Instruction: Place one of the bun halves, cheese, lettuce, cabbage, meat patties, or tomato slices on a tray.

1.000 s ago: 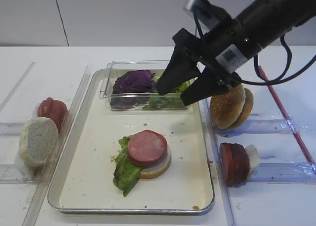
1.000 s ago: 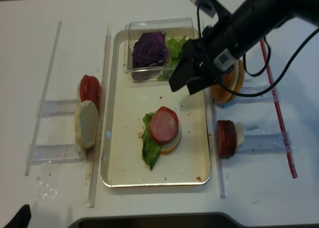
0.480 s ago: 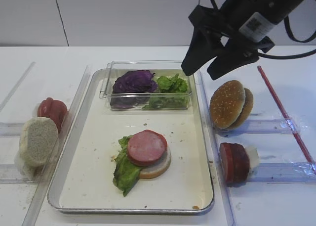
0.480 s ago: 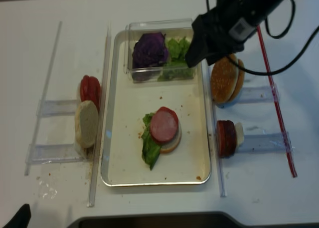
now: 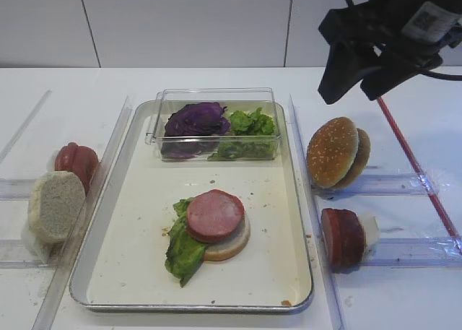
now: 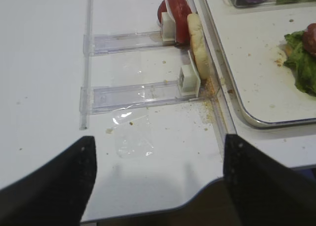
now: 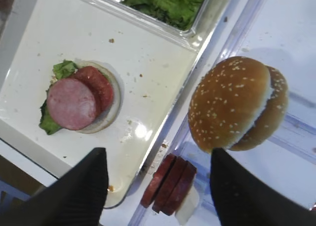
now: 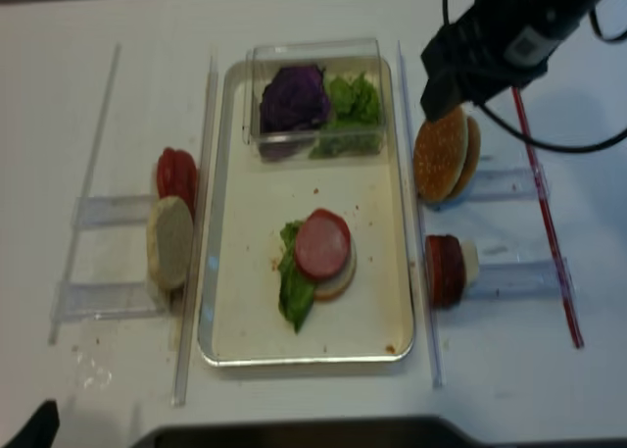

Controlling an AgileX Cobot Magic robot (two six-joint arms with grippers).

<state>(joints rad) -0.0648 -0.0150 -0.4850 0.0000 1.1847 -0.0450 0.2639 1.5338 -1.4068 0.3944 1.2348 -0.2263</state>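
Patty (image 5: 214, 214) tops lettuce (image 5: 183, 250) and bun half (image 5: 229, 245) mid-tray (image 5: 137, 272), stacked in burger order. Right gripper (image 5: 367, 76) spread, empty, above seeded bun (image 5: 333, 151) off tray's right edge. Left gripper (image 6: 158, 179) spread, idle.

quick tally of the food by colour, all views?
Red/pink: 4, tomato slices, patty stack, meat patty, tomato slice under it
Green: 2, boxed lettuce, lettuce leaf
Purple: 1, cabbage
Bread: 3, seeded buns, pale bun half, bottom bun
Total: 10
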